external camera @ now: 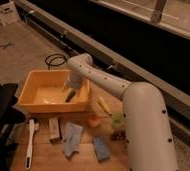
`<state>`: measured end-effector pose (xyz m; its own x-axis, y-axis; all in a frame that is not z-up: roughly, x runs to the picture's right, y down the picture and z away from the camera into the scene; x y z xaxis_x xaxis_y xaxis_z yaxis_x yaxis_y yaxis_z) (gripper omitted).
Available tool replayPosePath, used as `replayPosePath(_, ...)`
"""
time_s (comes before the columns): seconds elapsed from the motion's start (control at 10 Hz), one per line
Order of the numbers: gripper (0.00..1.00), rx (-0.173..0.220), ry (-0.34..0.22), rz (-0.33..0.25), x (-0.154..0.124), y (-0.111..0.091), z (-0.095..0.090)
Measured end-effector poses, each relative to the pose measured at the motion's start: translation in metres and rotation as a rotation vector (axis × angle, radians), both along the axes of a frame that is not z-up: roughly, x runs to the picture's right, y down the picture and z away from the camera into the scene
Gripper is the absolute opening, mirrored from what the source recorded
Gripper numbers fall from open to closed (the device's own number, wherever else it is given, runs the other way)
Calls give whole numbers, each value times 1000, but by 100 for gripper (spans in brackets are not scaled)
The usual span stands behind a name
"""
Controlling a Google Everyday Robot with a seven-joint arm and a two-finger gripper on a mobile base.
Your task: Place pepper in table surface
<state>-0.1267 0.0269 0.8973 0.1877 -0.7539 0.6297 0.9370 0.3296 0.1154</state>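
Note:
My gripper [71,93] reaches down into the yellow bin [33,102], low over its floor near the right wall. Its jaws stand open. A small slim dark shape right at the fingertips looks like the pepper [69,97], lying on the bin floor; I cannot tell whether the fingers touch it. The table surface [48,159] is light brown wood and runs under and in front of the bin. The white arm comes in from the lower right and arches over the table.
A pale object [50,100] lies in the bin. On the table are a pale yellow vegetable [104,105], an orange item [93,120], a light green cup [118,119], a white brush [30,143], a wooden block [54,129], a blue cloth [71,138] and a blue sponge [101,148].

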Motion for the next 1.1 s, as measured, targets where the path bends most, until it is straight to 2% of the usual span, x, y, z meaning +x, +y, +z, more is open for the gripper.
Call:
replayPosePath(0.2,65,-15,43,4,9,9,11)
replayPosePath(0.3,65,-15,40,16,9,12,18)
replayPosePath(0.7,65,-26,8,-7,8,9,46)
replayPosePath(1.1,64,-75,-56,-25,-1,19,67)
